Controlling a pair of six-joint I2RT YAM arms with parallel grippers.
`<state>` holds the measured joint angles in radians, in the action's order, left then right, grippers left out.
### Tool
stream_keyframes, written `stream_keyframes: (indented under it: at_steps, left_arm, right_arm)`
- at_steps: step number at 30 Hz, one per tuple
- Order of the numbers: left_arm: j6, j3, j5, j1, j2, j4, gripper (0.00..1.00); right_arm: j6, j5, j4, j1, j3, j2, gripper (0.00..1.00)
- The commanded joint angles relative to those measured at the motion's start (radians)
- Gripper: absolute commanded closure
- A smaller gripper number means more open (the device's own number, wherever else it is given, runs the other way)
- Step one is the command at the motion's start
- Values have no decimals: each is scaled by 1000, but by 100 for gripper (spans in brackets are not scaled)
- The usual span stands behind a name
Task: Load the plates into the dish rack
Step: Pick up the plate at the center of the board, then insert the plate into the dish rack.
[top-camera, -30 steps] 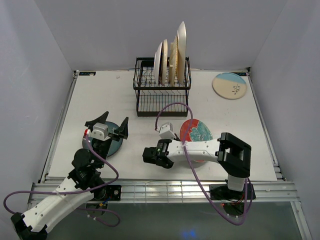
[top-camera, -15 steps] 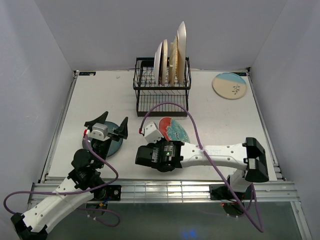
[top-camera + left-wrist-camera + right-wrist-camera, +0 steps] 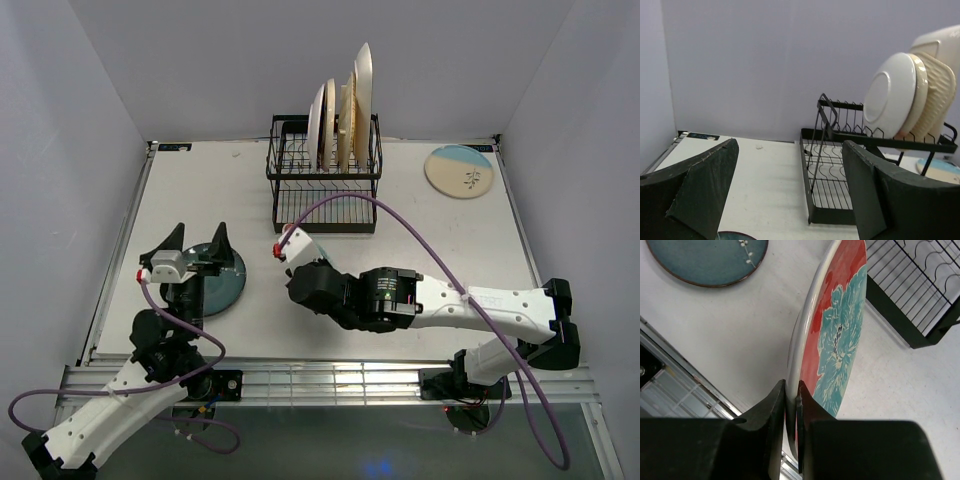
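Now, starting at your left, the left gripper [image 3: 198, 240] hangs over the near-left part of the table [image 3: 200, 190] with its jaws spread wide and nothing between them. Right under it the dark teal plate [image 3: 222, 285] lies flat on the table, partly covered by the gripper from above; you can see a sliver of its rim at the bottom of the left wrist view. Moving to the middle, your right gripper [image 3: 791, 390] is clenched on the rim of the red-and-teal floral plate [image 3: 840, 340], which stands on edge between the two fingers with its painted face turned to one side. It is off the table, between the teal plate and the front of the dish rack [image 3: 325, 190]. From overhead the arm hides that plate almost wholly. Behind it, the black wire rack sits at the far middle of the table and holds four plates upright in its upper slots, on its right half: a white round plate [image 3: 890, 95], a cream plate [image 3: 921, 90] close behind it, the yellow woven square plate [image 3: 942, 100] and the tall white rounded-rectangle plate [image 3: 940, 42]. At the far right, the cream-and-blue sprig plate [image 3: 459, 170] lies flat on the table, well apart from the rack.
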<state>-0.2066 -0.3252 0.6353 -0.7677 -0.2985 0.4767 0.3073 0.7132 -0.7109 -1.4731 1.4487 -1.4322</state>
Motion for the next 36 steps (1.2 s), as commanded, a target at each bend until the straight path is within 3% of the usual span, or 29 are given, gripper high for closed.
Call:
stream_keyframes:
  at_steps: [1, 10, 16, 29, 36]
  left_arm:
    - [-43, 14, 128, 5, 21, 108, 6]
    - [-108, 54, 233, 8, 67, 252, 5]
    - [-116, 60, 237, 8, 65, 273, 5]
    - [-116, 63, 236, 10, 56, 278, 5]
    - [-116, 64, 231, 10, 52, 278, 5]
  right_arm:
    - [-123, 16, 183, 0, 150, 23, 92]
    - [-201, -23, 390, 17, 236, 49, 92]
    - [-217, -98, 534, 112, 294, 24, 92]
    - [-234, -216, 797, 252, 573, -204, 92]
    - [-283, -190, 961, 321, 601, -267, 92]
